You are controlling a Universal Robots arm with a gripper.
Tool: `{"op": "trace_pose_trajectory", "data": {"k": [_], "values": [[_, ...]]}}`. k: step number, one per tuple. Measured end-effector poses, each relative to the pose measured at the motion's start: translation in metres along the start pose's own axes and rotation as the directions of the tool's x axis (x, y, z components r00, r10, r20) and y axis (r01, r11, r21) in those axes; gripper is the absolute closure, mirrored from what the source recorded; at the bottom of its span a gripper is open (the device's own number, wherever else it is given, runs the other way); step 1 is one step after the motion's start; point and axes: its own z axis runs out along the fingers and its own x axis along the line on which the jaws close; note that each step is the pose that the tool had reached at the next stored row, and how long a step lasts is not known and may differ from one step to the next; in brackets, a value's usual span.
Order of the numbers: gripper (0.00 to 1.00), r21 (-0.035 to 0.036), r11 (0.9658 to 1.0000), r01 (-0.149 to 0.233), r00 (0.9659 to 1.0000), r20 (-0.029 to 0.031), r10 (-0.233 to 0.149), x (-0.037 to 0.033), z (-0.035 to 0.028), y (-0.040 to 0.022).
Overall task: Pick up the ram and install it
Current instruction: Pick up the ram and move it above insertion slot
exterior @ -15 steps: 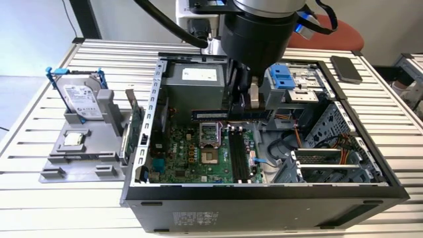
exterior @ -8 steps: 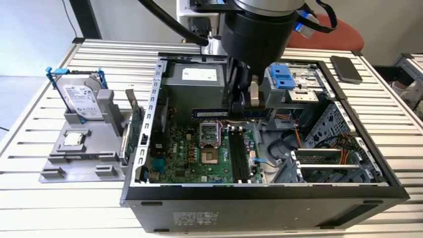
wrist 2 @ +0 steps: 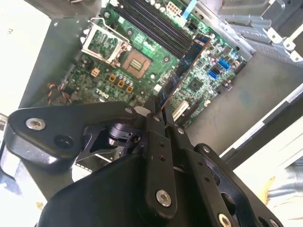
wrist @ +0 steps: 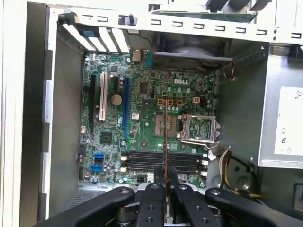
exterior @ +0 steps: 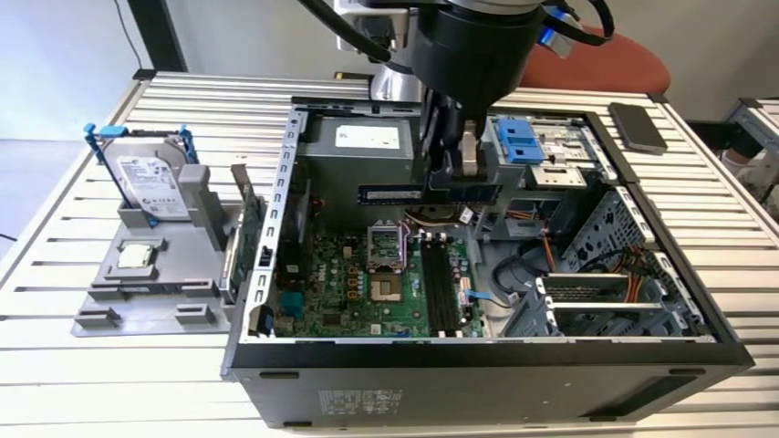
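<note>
- The ram [exterior: 391, 192], a slim blue-black stick, hangs in the air inside the open computer case [exterior: 487, 370], just above the middle of the exterior view; it lies level there, lengthwise from the exterior view's left to its right.
- In the second wrist view the ram [wrist 2: 187, 64] juts out from the fingertips over the green board; in the first wrist view it [wrist: 164, 142] is seen edge-on as a thin dark line.
- The pincer [exterior: 469, 185] is closed on the ram near its middle, its two black fingers pinched against the flat faces; both wrist views show the grip [wrist 2: 159, 108] [wrist: 165, 176].
- The ram is clear of the motherboard [exterior: 353, 292] and not seated in the memory slots [exterior: 444, 287], which lie lower in the exterior frame.
- The slots [wrist: 161, 161] run as dark parallel strips next to the processor socket [wrist: 166, 124].
- A grey power supply [exterior: 353, 151] sits at the upper end of the case.
- Outside the case, toward the exterior view's left, a green card [exterior: 252, 228] stands upright just beside the case wall.
- Further to that side, a hard drive [exterior: 152, 182] in a blue frame stands in a grey holder [exterior: 159, 283].
- All of this rests on a white slatted table [exterior: 73, 365]; a dark flat phone [exterior: 637, 126] lies at the upper right.
</note>
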Motion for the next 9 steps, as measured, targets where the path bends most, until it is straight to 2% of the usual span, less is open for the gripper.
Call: {"op": "trace_pose_trajectory", "data": {"k": [9], "values": [[1.0, 0.0004, 0.9999, -0.012, 0.9999, 0.0001, 0.012, -0.0076, 0.0, -0.0166]]}}
